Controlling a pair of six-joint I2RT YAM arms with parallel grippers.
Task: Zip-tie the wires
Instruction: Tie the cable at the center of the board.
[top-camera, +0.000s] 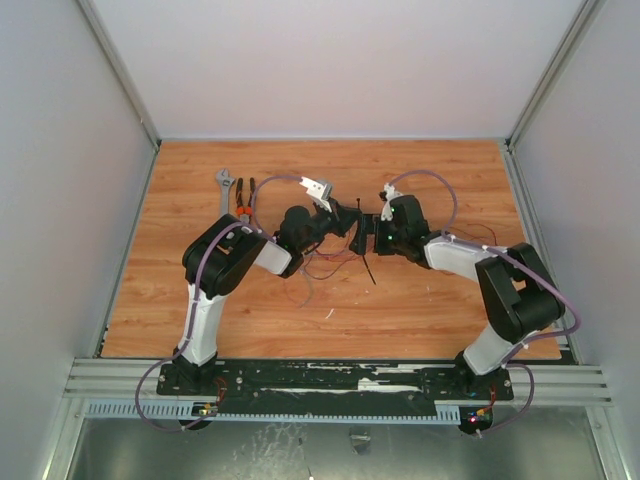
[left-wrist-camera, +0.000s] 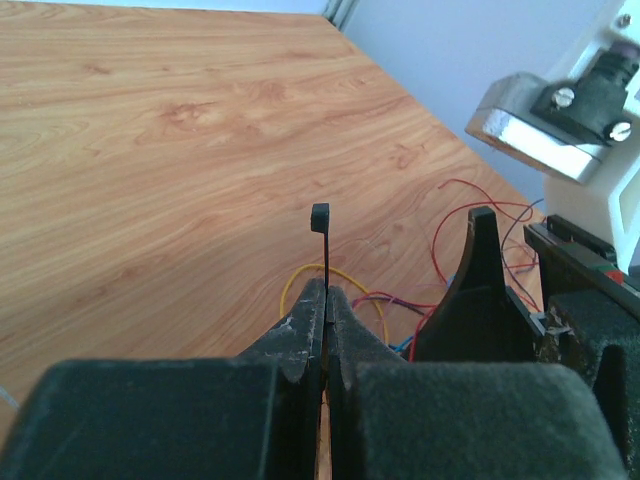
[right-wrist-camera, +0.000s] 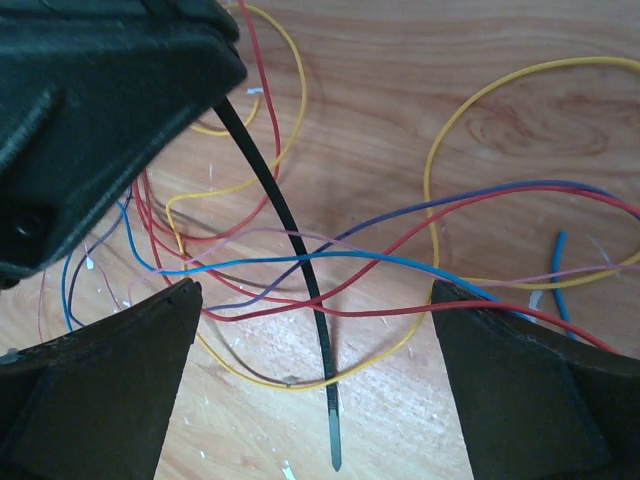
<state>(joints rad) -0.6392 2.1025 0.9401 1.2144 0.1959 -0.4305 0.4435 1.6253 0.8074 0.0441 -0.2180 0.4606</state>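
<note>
While the zip tie (right-wrist-camera: 300, 250) hangs mid-frame over the wires (right-wrist-camera: 480, 197), clamped in your left gripper (left-wrist-camera: 325, 290), your right gripper (right-wrist-camera: 315, 295) stands wide open around its tail; centre that tail between the jaws and close without snagging strands.

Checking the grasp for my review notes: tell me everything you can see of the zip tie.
The zip tie is a thin, gently curved black strip, plastic-looking, with a small square head and a pointed tail. The left hand is shut on it a little below the head, which sticks out beyond the grip. The tail runs through the open right hand, touching neither side, over the wires. It is not looped.
</note>
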